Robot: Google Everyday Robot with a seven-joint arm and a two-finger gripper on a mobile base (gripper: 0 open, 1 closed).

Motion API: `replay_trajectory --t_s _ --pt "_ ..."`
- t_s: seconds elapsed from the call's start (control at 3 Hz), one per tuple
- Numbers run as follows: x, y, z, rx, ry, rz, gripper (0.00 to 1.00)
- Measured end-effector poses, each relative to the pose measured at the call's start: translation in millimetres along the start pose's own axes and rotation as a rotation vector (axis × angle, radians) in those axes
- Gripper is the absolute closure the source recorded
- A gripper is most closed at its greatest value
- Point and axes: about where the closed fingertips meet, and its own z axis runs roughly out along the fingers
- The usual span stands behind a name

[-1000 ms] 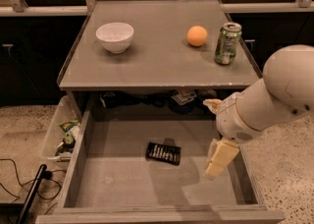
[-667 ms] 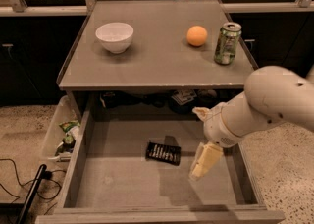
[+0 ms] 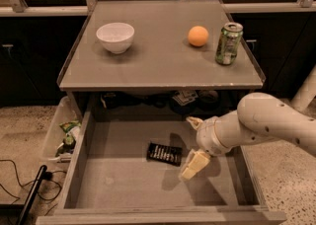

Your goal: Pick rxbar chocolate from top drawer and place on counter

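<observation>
The rxbar chocolate [image 3: 165, 153], a flat black bar with pale stripes, lies on the floor of the open top drawer [image 3: 118, 182], near its middle. My gripper [image 3: 191, 143] is inside the drawer just right of the bar, low over the floor. It is open and empty, with one pale finger [image 3: 195, 164] toward the front and the other [image 3: 192, 120] toward the back. The white arm comes in from the right. The grey counter [image 3: 158, 68] lies above the drawer.
On the counter stand a white bowl [image 3: 115, 36], an orange [image 3: 198, 36] and a green can [image 3: 228, 43]. A white side bin [image 3: 53, 135] with clutter hangs left of the drawer. A black cable [image 3: 29, 194] lies on the speckled floor at the left.
My arm has moved left and lower into the drawer, bringing the open gripper close to the right end of the bar. The bar has not moved.
</observation>
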Motion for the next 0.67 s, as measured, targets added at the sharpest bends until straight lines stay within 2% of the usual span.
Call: replay_trajectory --t_s 0.33,0.67 --pt "8 2 30 -0.004 -0.061 0.005 0.0" --pt "6 -5 54 -0.002 -0.099 -0.009 0.0"
